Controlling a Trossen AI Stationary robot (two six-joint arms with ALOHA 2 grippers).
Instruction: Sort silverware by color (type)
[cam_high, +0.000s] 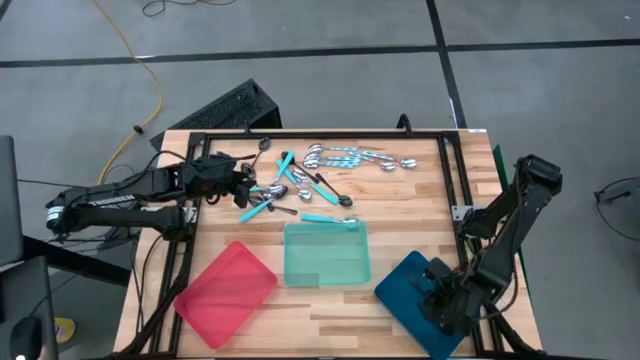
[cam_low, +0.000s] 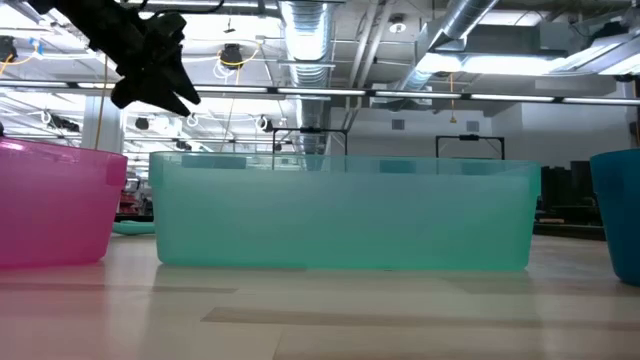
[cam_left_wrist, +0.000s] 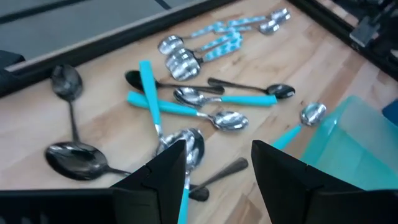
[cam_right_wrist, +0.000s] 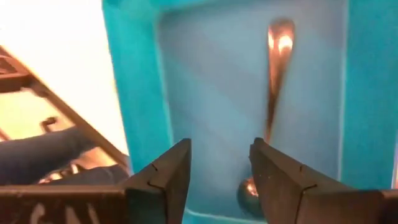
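While the high view hides it, the right gripper (cam_right_wrist: 219, 180), fingers apart, shows a shiny spoon (cam_right_wrist: 273, 93) in the blue tray (cam_right_wrist: 130, 106); left gripper (cam_left_wrist: 217, 180), open, hovers above the scattered spoons (cam_left_wrist: 199, 99).

- Spoons (cam_high: 318, 178) are lying scattered flat in a loose pile on the wood, some crossing and touching.
- Turquoise-handled spoons (cam_left_wrist: 186, 109), silver-bowled, are lying crossed over each other mid-pile; patterned-handled ones (cam_high: 345, 155) are sitting at the pile's far end.
- Dark spoons (cam_left_wrist: 78, 158) are lying at the pile's left edge, bowls up; another (cam_left_wrist: 252, 88) is resting slantwise among the turquoise ones.
- One turquoise spoon (cam_high: 328, 219) is lying just beside the teal tray's far rim.
- A shiny spoon (cam_right_wrist: 272, 99) is lying alone, flat, in the blue tray.
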